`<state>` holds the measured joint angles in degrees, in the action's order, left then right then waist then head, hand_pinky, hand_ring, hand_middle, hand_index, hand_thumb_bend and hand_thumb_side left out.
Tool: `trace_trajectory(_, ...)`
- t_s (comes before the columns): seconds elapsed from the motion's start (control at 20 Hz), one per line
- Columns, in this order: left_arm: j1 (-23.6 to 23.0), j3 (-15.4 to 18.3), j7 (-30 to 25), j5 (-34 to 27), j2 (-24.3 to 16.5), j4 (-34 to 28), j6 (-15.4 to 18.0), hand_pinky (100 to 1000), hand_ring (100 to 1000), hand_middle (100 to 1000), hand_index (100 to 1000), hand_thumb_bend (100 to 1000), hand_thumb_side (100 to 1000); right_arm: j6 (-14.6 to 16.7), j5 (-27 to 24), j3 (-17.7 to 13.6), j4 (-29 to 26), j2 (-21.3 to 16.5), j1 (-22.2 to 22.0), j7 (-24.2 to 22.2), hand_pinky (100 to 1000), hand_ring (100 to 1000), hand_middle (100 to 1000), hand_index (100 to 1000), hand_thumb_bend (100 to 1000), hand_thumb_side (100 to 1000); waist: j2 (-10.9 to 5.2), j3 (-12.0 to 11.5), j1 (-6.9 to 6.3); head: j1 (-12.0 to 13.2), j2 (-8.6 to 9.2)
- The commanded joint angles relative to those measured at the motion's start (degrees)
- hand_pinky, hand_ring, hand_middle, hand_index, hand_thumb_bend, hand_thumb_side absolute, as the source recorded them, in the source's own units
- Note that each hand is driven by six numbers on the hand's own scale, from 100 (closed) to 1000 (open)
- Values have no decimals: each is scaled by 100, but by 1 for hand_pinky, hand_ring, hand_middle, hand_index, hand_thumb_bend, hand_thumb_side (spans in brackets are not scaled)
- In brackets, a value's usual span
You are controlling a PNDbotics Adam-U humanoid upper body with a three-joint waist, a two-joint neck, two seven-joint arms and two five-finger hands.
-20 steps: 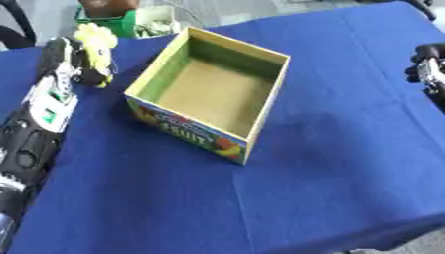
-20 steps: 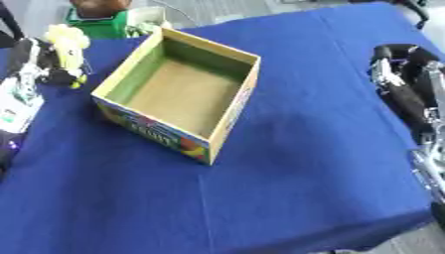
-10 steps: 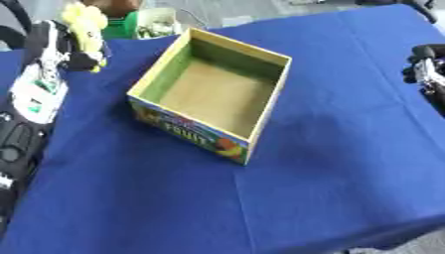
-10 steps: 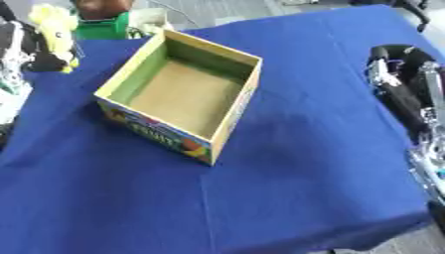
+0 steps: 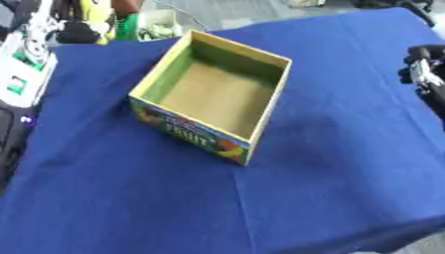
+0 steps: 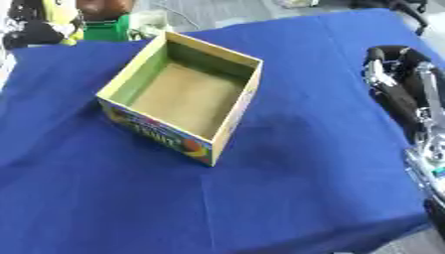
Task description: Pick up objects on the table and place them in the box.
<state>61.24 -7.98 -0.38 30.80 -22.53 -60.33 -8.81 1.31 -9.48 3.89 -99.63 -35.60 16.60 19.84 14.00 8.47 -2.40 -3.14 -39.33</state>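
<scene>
Left eye view: square cardboard box [image 5: 213, 94], blue cloth [image 5: 330, 163].

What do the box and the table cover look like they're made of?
The box looks like thin cardboard: plain matte brown floor, flat straight walls with sharp folded corners, green inside, colourful print outside. The cover looks like matte blue cloth: it shows soft creases and drapes over the table's near edge. Neither shows any gloss, though the exact fabric can't be told.
</scene>
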Motion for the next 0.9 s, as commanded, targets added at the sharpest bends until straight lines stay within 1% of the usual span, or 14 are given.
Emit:
trace_trajectory(0.05,201,-227,-259,103,82,-261,102,177,165,120,216,458,100,7,-12,-48,-55,-136,68,-22,601,593,590,695,100,498,-132,9,40,20,-33)
trace_trajectory(0.2,237,-407,-438,266,292,-276,204,181,167,123,219,459,100,6,-16,-37,-55,-125,84,-36,601,593,590,694,100,499,-129,22,50,40,-32)
trace_trajectory(0.4,217,-553,-565,531,571,-176,322,190,173,130,226,458,100,5,-22,-29,-52,-109,96,-46,601,593,590,694,100,500,-122,56,62,70,-27)
trace_trajectory(0.9,34,-585,-431,1224,1168,424,569,223,195,152,248,460,100,7,-35,-2,-34,-65,124,-76,601,594,594,696,100,505,-103,93,91,139,0)
